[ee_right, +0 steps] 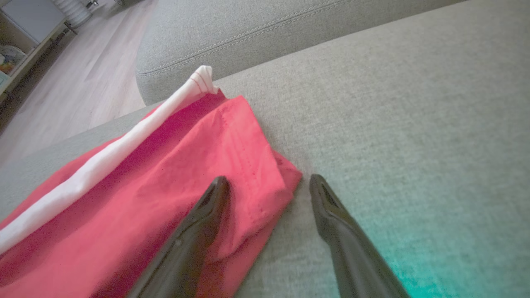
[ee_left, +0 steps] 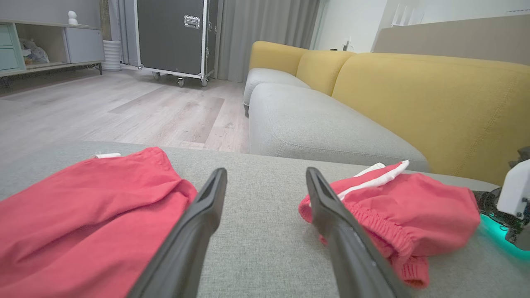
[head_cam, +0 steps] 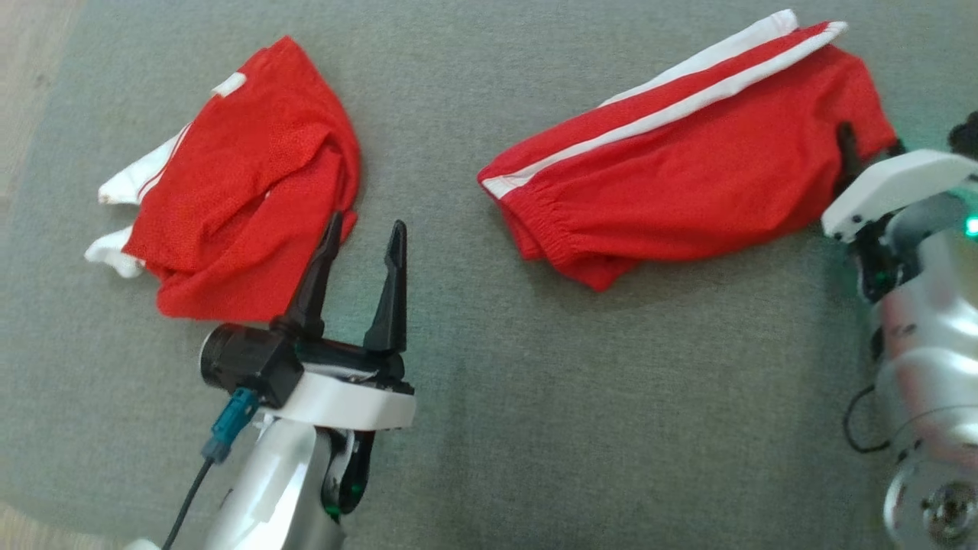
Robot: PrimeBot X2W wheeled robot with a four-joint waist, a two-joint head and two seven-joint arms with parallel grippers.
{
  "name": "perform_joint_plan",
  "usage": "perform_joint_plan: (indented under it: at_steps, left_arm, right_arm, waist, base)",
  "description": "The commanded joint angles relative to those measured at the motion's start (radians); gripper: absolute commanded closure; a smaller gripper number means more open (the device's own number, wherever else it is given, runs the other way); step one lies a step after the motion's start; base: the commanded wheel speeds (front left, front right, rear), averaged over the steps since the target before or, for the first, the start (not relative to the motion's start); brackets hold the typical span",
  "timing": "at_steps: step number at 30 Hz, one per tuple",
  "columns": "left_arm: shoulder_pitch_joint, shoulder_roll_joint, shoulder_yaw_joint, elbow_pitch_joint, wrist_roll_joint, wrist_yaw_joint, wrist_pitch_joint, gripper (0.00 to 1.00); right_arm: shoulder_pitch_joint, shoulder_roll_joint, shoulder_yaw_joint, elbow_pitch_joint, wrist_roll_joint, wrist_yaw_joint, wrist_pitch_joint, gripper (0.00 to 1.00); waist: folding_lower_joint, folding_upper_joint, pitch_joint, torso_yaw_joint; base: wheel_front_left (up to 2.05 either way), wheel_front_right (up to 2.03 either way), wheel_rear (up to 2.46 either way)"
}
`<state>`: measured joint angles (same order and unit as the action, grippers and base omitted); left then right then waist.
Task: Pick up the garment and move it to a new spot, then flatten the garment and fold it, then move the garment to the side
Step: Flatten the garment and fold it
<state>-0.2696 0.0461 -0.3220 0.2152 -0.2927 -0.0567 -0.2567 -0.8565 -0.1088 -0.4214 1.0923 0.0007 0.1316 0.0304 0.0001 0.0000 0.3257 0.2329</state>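
From the head view, the striped red shorts (head_cam: 688, 153) lie on the right of the grey cushion (head_cam: 489, 367). A crumpled red garment (head_cam: 244, 183) lies on the left, with the left pincer (head_cam: 367, 223) spread at its near corner.

The left wrist view looks between those parted fingers at bare grey.

In the right wrist view the right pincer (ee_right: 268, 180) is spread. One finger is on the shorts' corner and the other on the cushion, pinching nothing.
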Motion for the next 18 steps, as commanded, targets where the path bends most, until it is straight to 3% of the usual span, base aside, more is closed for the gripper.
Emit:
perform_joint_plan:
  at_steps: [1, 5, 6, 7, 18]
  left_arm:
    - [-0.036, 0.004, 0.023, -0.038, -0.005, 0.009, -0.005, 0.00]
    - [-0.037, 0.004, 0.036, -0.045, -0.020, 0.029, -0.005, 0.00]
    - [-0.036, 0.004, 0.038, -0.046, -0.021, 0.029, -0.005, 0.00]
    - [-0.036, 0.004, 0.040, -0.047, -0.021, 0.029, -0.005, 0.00]
    - [-0.018, 0.004, 0.070, -0.048, -0.016, 0.025, -0.005, 0.00]
  right_arm:
    - [-0.034, -0.006, 0.010, -0.004, -0.017, -0.001, 0.008, 0.00]
    - [-0.050, -0.025, -0.002, 0.052, -0.072, -0.001, 0.015, 0.01]
    - [-0.055, -0.025, -0.003, 0.063, -0.080, -0.001, 0.016, 0.85]
    - [-0.061, -0.027, -0.001, 0.070, -0.088, -0.001, 0.012, 1.00]
    - [-0.116, -0.069, 0.101, 0.101, -0.089, -0.001, -0.078, 1.00]
  waist:
    - [-0.0001, 0.0000, 0.008, 0.014]
    - [-0.0001, 0.0000, 0.014, 0.025]
    - [-0.0001, 0.0000, 0.014, 0.026]
    - [-0.0001, 0.0000, 0.015, 0.026]
    - [-0.0001, 0.0000, -0.029, -0.058]
  base:
    - [0.00, 0.00, 0.00]
    - [0.00, 0.00, 0.00]
    - [0.00, 0.00, 0.00]
    - [0.00, 0.00, 0.00]
    - [0.00, 0.00, 0.00]
